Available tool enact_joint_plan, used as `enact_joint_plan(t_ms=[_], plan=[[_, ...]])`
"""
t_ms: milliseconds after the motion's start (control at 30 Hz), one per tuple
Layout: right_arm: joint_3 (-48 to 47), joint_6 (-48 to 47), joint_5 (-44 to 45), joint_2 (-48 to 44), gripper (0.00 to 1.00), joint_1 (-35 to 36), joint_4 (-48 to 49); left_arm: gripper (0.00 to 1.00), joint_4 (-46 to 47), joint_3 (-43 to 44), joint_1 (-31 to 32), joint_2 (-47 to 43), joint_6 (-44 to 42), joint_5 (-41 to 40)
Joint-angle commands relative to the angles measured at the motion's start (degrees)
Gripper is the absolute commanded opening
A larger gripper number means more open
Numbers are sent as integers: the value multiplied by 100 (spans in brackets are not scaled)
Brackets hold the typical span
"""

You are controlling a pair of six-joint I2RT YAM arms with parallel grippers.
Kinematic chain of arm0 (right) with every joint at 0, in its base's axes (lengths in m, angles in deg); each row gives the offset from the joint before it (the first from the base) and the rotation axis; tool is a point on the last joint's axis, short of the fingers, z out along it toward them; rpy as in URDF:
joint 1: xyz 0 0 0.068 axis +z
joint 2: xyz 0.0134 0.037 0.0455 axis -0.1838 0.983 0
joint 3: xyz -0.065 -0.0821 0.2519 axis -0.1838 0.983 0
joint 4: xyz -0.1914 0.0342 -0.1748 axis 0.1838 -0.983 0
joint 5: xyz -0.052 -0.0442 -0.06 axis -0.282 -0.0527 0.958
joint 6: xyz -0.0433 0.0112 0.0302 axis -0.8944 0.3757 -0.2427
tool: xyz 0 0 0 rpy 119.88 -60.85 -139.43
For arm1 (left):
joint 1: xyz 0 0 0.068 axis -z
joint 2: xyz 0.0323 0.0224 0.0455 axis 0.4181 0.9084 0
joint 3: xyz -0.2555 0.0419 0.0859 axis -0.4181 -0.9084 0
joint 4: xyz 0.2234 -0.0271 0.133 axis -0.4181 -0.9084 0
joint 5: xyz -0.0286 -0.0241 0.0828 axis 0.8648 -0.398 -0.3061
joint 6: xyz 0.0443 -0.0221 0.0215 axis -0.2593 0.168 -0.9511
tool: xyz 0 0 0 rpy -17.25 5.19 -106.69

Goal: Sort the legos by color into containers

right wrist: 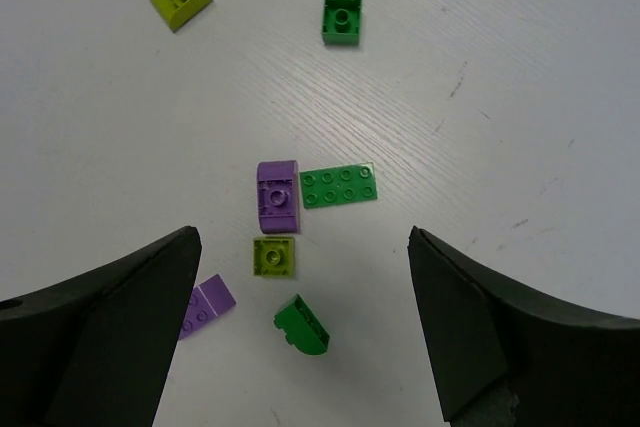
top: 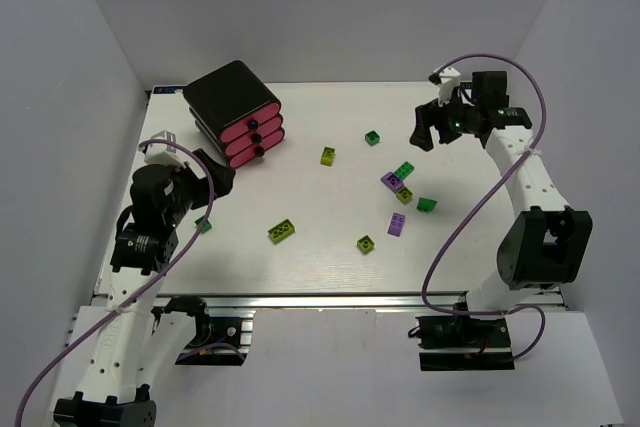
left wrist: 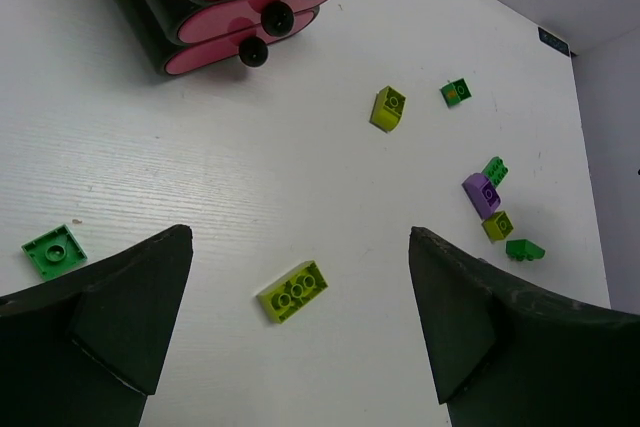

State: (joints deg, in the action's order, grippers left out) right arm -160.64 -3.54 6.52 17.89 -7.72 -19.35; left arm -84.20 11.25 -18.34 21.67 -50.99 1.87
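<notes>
Hovering over the tabletop's (top: 320,267) left part with the left fingers (left wrist: 110,317) spread wide and empty, framing a lime brick (left wrist: 293,292), a green plate (left wrist: 54,250) beside the left one. Poising the right fingers (right wrist: 100,337), released and empty, above the right-hand cluster: a purple brick (right wrist: 277,197) touching a green strip (right wrist: 340,187), a lime square (right wrist: 273,257) just beside, a green wedge (right wrist: 302,326) and a purple piece (right wrist: 208,305) near. Leaving the legos (top: 328,155) scattered on the tabletop, apart from the drawers (top: 248,137) pushed into the cabinet (top: 228,90) at far left.

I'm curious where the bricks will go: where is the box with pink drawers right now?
In the top view, the black box sits far back on the left, just beyond the open left gripper, its three pink drawers shut.
</notes>
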Motion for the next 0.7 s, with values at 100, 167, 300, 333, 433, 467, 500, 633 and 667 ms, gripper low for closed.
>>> enact_joint_plan(t_ms=[100, 167, 300, 333, 433, 467, 500, 633, 667], plan=[[-561, -1502, -958, 356, 89, 468, -703, 98, -261, 64, -13, -146, -10, 140], [-701, -1664, -1056, 584, 89, 696, -844, 98, -305, 11, -13, -208, -9, 175], [-1044, -1620, -1416, 884, 89, 1276, -819, 98, -445, 11, -13, -278, -9, 219], [-1036, -1107, -1408, 910, 89, 1616, -566, 98, -480, 29, -13, -296, -9, 210], [-1298, -385, -1163, 1147, 88, 2285, -91, 98, -647, 73, -13, -401, 17, 184], [-1326, -76, -953, 1278, 82, 2410, 155, 98, -752, 82, -13, -428, 17, 149], [-1370, 196, -716, 1332, 62, 2611, 558, 98, -823, 116, -13, -471, 34, 148], [-1869, 1392, -99, 1779, 28, 3175, 1149, 93, -1174, 231, -13, -568, 52, 87], [-2271, 1890, 6, 2076, 30, 3376, 1194, 91, -1236, 266, -13, -577, 61, 43]])
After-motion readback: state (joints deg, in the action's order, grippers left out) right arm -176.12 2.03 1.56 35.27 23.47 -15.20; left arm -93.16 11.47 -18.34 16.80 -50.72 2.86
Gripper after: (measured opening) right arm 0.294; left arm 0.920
